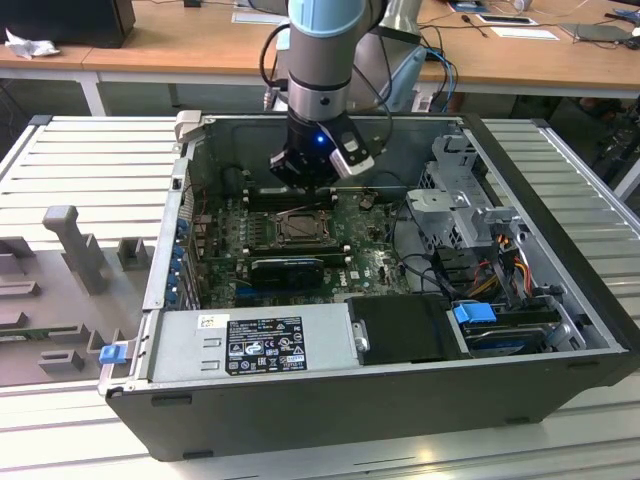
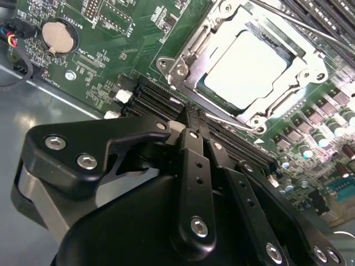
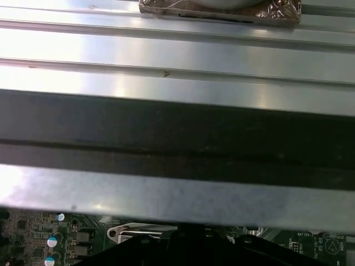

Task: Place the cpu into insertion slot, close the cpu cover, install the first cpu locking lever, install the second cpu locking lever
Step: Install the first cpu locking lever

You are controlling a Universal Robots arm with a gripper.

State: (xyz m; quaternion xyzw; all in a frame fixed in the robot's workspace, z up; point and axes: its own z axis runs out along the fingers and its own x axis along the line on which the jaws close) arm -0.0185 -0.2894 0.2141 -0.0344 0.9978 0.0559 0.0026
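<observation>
We see the pale silvery square cpu (image 2: 256, 69) seated in the metal-rimmed square insertion slot (image 2: 183, 66) on the green motherboard (image 2: 111, 33), the thin metal cpu cover (image 2: 310, 66) lying down around it. The black claw (image 2: 194, 124) hovers just beside the slot, fingers (image 2: 191, 160) pressed together, gripping nothing.

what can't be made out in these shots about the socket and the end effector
- End effector: in the second wrist view its own black body hides the fingertips, so open or shut can't be told.
- Cover and levers: in the second wrist view the frame lies around the cpu, but whether it is latched is unclear.
- Slot: too small in the exterior view for detail.
- Board: in the first wrist view the case wall blocks most of it.
</observation>
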